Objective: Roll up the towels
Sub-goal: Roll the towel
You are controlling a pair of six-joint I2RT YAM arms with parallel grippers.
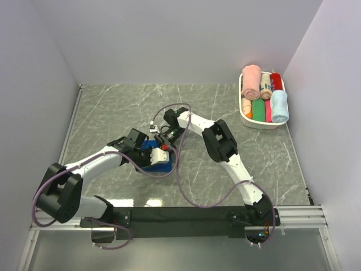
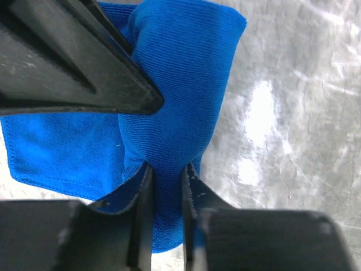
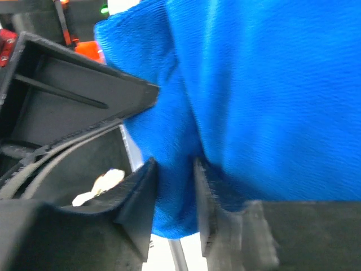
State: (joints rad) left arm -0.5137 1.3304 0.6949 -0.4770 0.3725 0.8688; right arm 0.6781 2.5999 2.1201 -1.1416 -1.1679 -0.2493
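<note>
Left pincer (image 2: 165, 169): pinching a raised fold of the royal blue towel (image 2: 180, 73), and the cloth narrows to a waist between its fingers (image 2: 141, 192).
Right pincer (image 3: 175, 164): jaws set either side of a hanging fold of the same towel. The view is blurred, so I cannot tell whether they press it or only flank it.
Spacing of the two: tips almost touching over the towel, with the right pincer's black finger (image 2: 84, 62) just above the left one's grip.
Towel edges: a flat layer spreads to the left of the left pincer, its hemmed edge (image 2: 51, 180) lying on the bench (image 1: 113, 107). The fold's rounded end points away from the pincer.
Open room: bare bench immediately right of the left pincer's fold and on the far side of both pincers, out to the walls.
Pale blue towel (image 1: 279, 106): rolled, lying in the white basket (image 1: 263, 125), well apart from the right pincer, off to its right and farther from the arms' bases.
Basket neighbours: pink (image 1: 251, 82), green (image 1: 258, 110) and red (image 1: 275, 80) rolls packed beside it.
</note>
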